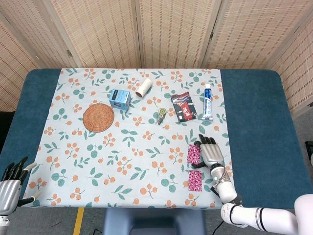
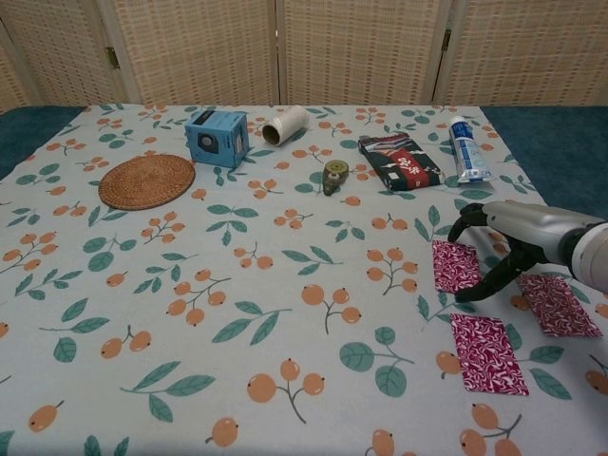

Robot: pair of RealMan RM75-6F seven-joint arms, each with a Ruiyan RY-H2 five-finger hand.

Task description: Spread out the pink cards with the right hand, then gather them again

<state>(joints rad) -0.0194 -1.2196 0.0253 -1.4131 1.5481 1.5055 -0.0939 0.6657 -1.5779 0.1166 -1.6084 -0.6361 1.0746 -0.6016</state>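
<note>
The right hand (image 2: 508, 249) is held low over the floral tablecloth (image 2: 285, 285), fingers curled downward and apart, nothing gripped; one fingertip is set at the lower edge of the nearest pink card (image 2: 457, 265). A second pink card (image 2: 487, 353) lies just in front, a third (image 2: 558, 304) beside the wrist (largely hidden by the hand in the head view). Farther back are seen a dark packet (image 2: 400, 161), a toothpaste tube (image 2: 465, 149), a paper roll (image 2: 285, 124), a blue box (image 2: 217, 137) and a woven coaster (image 2: 146, 180). The left hand (image 1: 11, 183) is seen at the table's near corner, fingers spread, holding nothing.
</note>
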